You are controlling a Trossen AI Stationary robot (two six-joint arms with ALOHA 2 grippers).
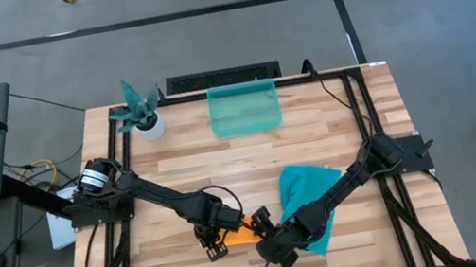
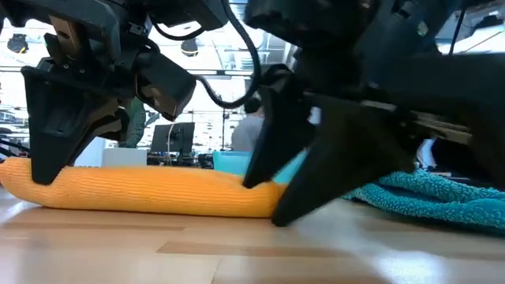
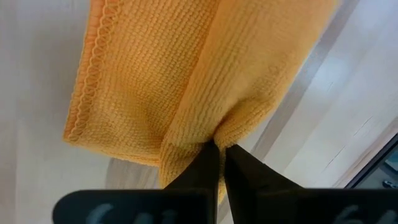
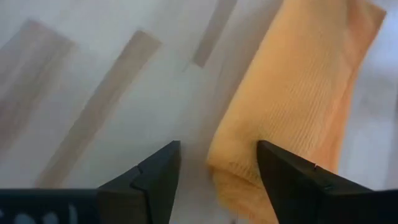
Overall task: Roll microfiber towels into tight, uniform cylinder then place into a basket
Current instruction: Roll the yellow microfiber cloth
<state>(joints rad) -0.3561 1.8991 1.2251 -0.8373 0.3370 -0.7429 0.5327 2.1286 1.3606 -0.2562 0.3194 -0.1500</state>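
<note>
Pale wooden planks make up the worktop (image 1: 330, 109), with a small potted plant (image 1: 141, 111) at its far left corner. Near the far edge sits the translucent teal-green rectangular plastic basket (image 1: 245, 108), well apart from both arms. In the near half of the worktop lies the orange-yellow ribbed microfiber towel (image 2: 150, 191), folded into a long low roll flat on the wood. The left gripper (image 3: 221, 149) is at one end of it, fingers pressed together and pinching a fold of the orange cloth. The right gripper (image 4: 217, 163) is at the other end, its fingers spread, with one finger on bare wood and the towel's end lying between the two. Just beside the right arm, the rumpled teal-blue microfiber towel (image 1: 309, 189) lies loose on the worktop, partly under that arm and apart from the orange one.
</note>
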